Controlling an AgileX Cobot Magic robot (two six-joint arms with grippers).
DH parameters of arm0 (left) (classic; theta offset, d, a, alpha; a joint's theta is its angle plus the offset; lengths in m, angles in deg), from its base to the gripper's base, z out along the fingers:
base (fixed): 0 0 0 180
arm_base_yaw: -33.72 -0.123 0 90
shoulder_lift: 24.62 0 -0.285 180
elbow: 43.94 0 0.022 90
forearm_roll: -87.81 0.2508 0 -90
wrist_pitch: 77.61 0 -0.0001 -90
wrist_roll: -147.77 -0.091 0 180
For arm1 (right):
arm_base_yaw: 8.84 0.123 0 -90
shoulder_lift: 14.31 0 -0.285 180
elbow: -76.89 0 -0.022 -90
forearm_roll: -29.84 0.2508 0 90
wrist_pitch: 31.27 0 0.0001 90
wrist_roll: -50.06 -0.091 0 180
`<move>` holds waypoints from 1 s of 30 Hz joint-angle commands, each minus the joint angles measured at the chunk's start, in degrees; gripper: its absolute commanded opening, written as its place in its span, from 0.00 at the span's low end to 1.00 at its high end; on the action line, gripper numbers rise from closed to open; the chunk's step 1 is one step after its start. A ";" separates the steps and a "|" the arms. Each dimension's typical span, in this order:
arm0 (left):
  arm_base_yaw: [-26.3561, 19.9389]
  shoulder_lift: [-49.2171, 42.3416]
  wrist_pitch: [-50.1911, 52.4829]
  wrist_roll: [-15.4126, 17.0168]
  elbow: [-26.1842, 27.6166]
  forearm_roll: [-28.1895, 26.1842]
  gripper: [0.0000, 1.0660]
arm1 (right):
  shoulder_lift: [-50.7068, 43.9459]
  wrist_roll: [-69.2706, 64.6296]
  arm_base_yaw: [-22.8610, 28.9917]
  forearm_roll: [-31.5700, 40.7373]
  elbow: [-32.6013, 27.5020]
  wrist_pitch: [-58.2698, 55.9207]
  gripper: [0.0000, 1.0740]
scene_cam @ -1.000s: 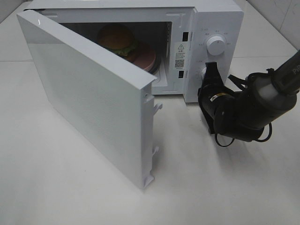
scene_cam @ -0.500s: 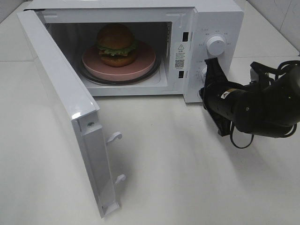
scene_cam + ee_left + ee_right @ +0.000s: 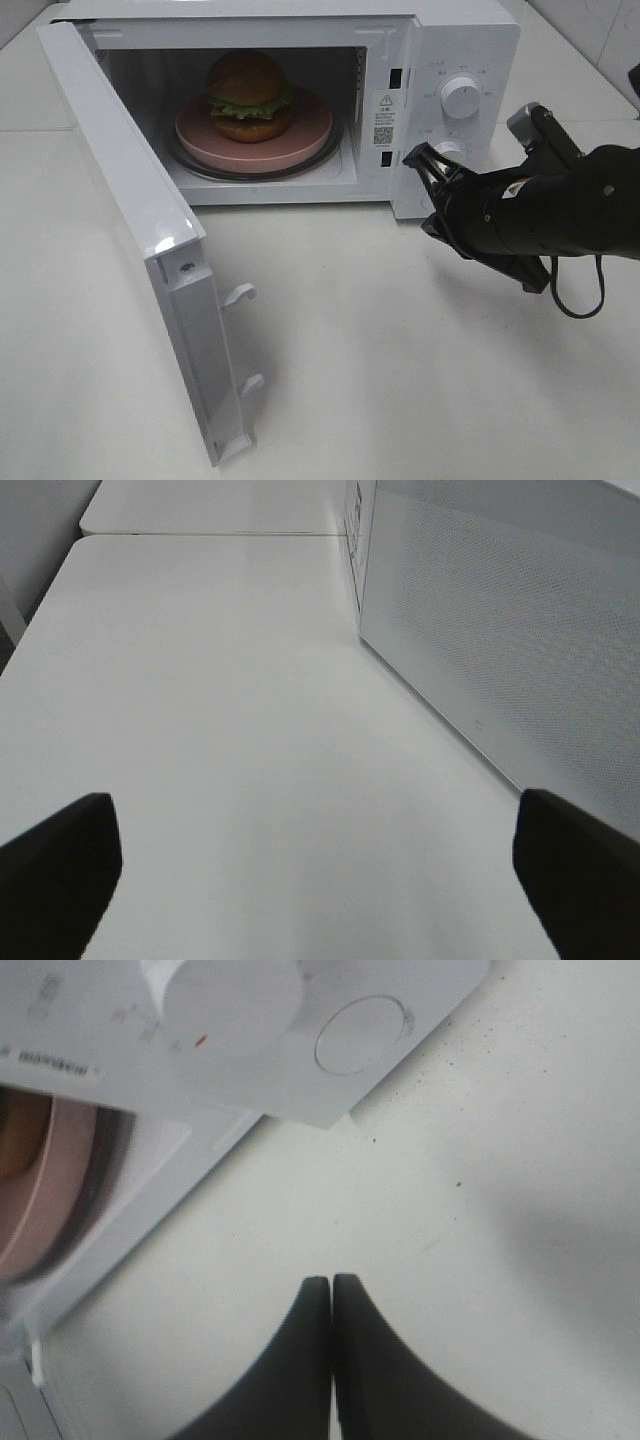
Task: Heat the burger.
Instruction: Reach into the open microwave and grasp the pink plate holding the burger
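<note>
Burger (image 3: pixel 248 95) sits on a pink plate (image 3: pixel 305 140) inside the microwave (image 3: pixel 470 40), whose door (image 3: pixel 130 190) stands wide open. Well to the right of the burger, the right fingers (image 3: pixel 425 165) are pressed together and empty, hovering over the table (image 3: pixel 400 350) just in front of the lower knob (image 3: pixel 452 150). Beside the door's outer face, the left fingers (image 3: pixel 60 865) are spread wide, holding nothing, far from the burger.

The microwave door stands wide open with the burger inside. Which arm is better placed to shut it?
Probably the left. The left pincer is open beside the door's outer face, ready to push. The right pincer is shut, over by the knobs.
</note>
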 commanded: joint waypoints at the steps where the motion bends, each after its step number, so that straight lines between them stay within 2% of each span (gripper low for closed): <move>1: -0.17 -1.32 0.52 0.00 -0.23 -0.23 0.96 | -3.27 13.52 0.23 -0.80 -0.06 -8.14 0.00; 3: -0.17 -1.32 0.52 0.00 -0.23 -0.23 0.96 | -4.01 15.81 0.23 -0.80 -0.06 -9.68 0.00; 4: -0.17 -1.32 0.52 0.00 -0.23 -0.23 0.96 | -5.16 21.83 0.23 -0.80 0.00 -13.06 0.00; 12: -0.17 -1.32 0.52 0.00 -0.23 -0.23 0.96 | -9.57 41.88 0.23 -0.80 0.06 -22.17 0.01; 17: -0.17 -1.32 0.52 0.00 -0.23 -0.23 0.96 | -11.29 49.56 0.23 -3.15 2.29 -28.93 0.01; 20: -0.17 -1.32 0.52 0.00 -0.23 -0.23 0.96 | -11.46 51.22 0.23 -7.45 5.79 -34.55 0.01; 21: -0.17 -1.32 0.52 0.00 -0.23 -0.23 0.96 | -11.46 51.17 0.23 -11.57 8.25 -38.56 0.01; 22: -0.17 -1.32 0.52 0.00 -0.23 -0.23 0.96 | -11.46 51.17 0.23 -11.57 8.25 -38.56 0.01; 23: -0.17 -1.32 0.52 0.00 -0.23 -0.23 0.96 | -11.46 51.17 0.23 -17.02 10.54 -41.83 0.01; 25: -0.17 -1.32 0.52 0.00 -0.23 -0.23 0.96 | -11.46 51.34 0.23 -19.19 11.69 -42.97 0.01; 26: -0.17 -1.32 0.52 0.00 -0.23 -0.23 0.96 | -11.46 52.14 0.23 -24.18 13.64 -45.26 0.01; 30: -0.17 -1.32 0.52 0.00 -0.23 -0.23 0.96 | -11.46 57.47 0.23 -29.39 16.04 -47.44 0.02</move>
